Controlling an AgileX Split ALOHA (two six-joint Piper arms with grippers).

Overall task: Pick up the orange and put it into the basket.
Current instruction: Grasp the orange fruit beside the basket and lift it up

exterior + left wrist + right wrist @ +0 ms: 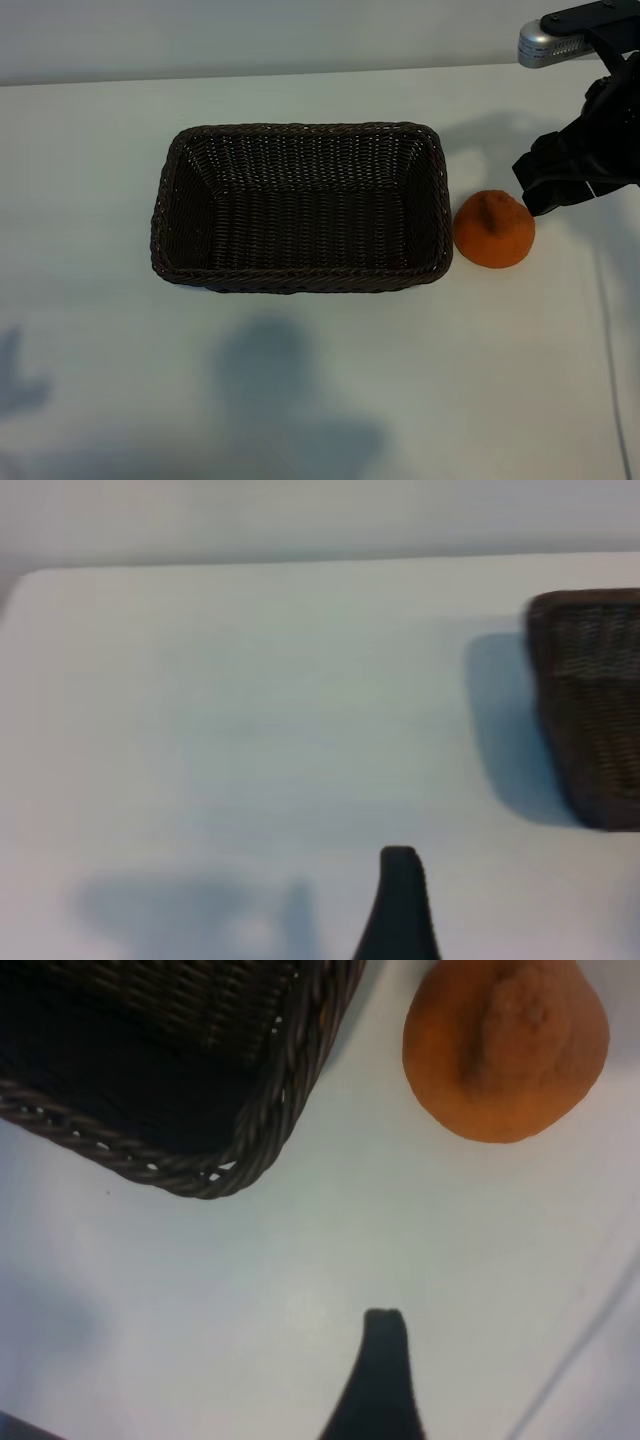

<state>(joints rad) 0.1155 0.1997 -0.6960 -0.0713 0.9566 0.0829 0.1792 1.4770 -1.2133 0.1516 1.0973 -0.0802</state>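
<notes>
Lab-style robot test station: bare white bench (pixel 100 150), plain pale wall behind bench, black robot arm (pixel 585 150) with camera mount over bench's right edge; no household furnishings visible.

1. Right hand (pixel 545 195) is partly cut off by the exterior view's right edge, but its fingers can be made out there.
2. Each wrist view shows only one dark fingertip (pixel 385 1335).
3. Basket (pixel 590 700) runs off the edge in the left wrist view.
4. Orange (pixel 505 1045) is clipped at the top of the right wrist view.
5. Left arm itself isn't visible from outside.
</notes>
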